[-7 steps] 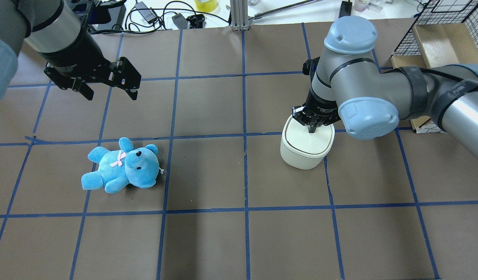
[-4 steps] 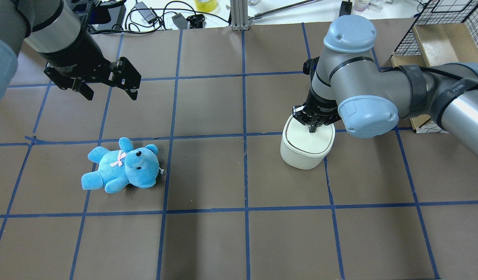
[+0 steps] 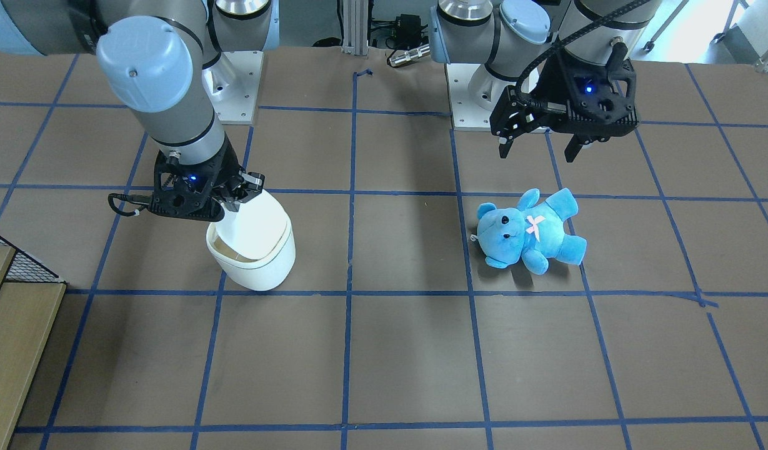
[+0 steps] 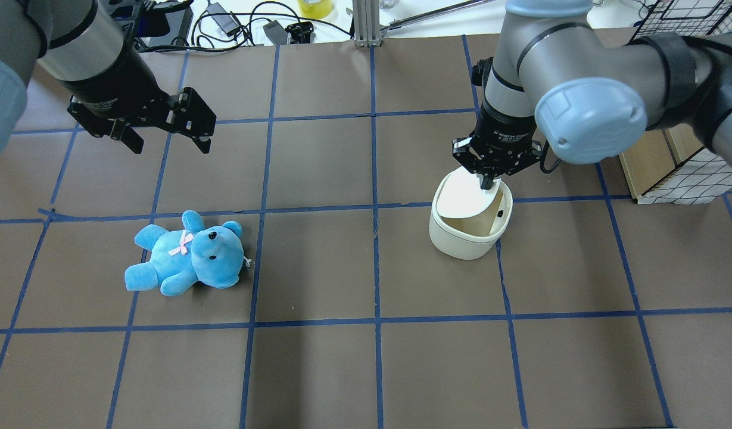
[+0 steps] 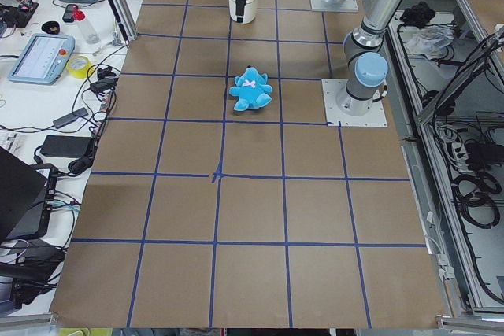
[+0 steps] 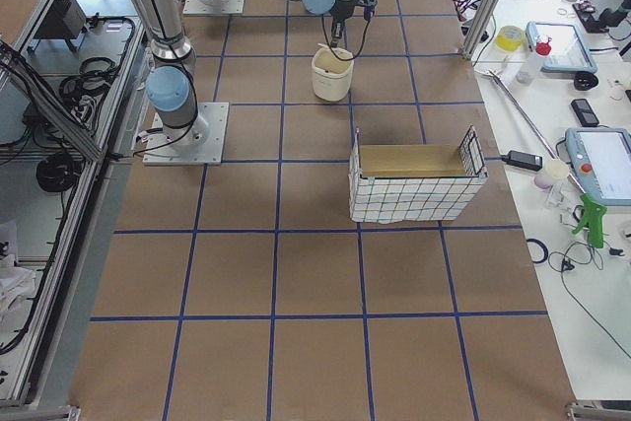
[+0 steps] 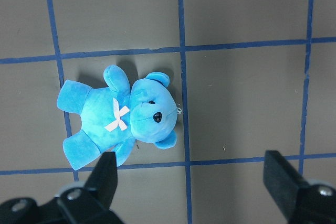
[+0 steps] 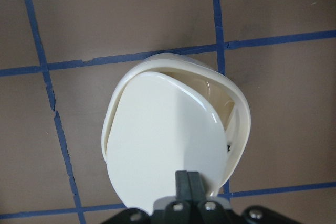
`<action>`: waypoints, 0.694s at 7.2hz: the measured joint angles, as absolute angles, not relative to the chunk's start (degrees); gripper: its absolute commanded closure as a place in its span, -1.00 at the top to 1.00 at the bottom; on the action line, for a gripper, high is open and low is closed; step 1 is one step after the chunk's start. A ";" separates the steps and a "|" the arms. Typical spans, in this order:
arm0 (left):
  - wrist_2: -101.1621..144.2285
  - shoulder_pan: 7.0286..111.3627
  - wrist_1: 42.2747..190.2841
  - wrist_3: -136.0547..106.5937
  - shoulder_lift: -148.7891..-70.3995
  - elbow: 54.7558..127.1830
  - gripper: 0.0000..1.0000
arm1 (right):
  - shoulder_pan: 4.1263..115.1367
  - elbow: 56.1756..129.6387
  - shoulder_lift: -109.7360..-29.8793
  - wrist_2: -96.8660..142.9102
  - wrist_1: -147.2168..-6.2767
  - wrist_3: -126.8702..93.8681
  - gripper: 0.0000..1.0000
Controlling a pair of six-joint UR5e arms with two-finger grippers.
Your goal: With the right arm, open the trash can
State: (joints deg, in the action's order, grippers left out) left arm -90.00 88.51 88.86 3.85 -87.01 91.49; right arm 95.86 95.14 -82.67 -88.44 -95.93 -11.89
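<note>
- Trash can (image 4: 461,241): white, upright on the brown table (image 4: 318,369), in the robot's right half. Its base sits over a line of the blue tape grid (image 4: 318,208), beside a crossing.
- Lid (image 4: 464,196): tilted up off the rim. In the overhead view the pale inner wall and a dark spot on it show under the lid, on the robot's right. In the front-facing view the gap shows on the same side of the can.
- Right arm (image 4: 550,59): reaches in over the can, with the wrist pointing straight down.
- Right gripper (image 4: 486,182): directly above the can, with its tips at the raised edge of the lid. In the right wrist view the two fingers (image 8: 188,184) are pressed together with no gap between them, lying against the lid's near edge. Cannot tell whether the lid edge is nipped between them or only touches the tips.
- Left gripper (image 4: 170,143): in the air over the robot's left half, well apart from the can. Its fingers are spread wide with nothing between them. In the left wrist view the blue bear shows on the table beyond the fingers.
- Blue plush bear (image 4: 187,256): lies on its back on the table, near and below the left gripper. It has a pink bow on its chest and touches neither gripper.
- Wire-sided box (image 6: 414,184): on the table on the robot's right, apart from the can.
</note>
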 measured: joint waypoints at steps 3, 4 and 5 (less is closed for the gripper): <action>-89.96 88.50 88.86 3.86 -87.01 91.49 1.00 | 95.75 86.49 -83.19 -88.60 -85.44 -12.05 -0.41; -89.98 88.51 88.86 3.86 -87.01 91.49 1.00 | 95.59 84.49 -83.29 -89.00 -83.59 -11.54 0.55; -89.99 88.51 88.86 3.87 -87.01 91.49 1.00 | 95.41 83.35 -83.33 -89.44 -82.95 -9.67 0.99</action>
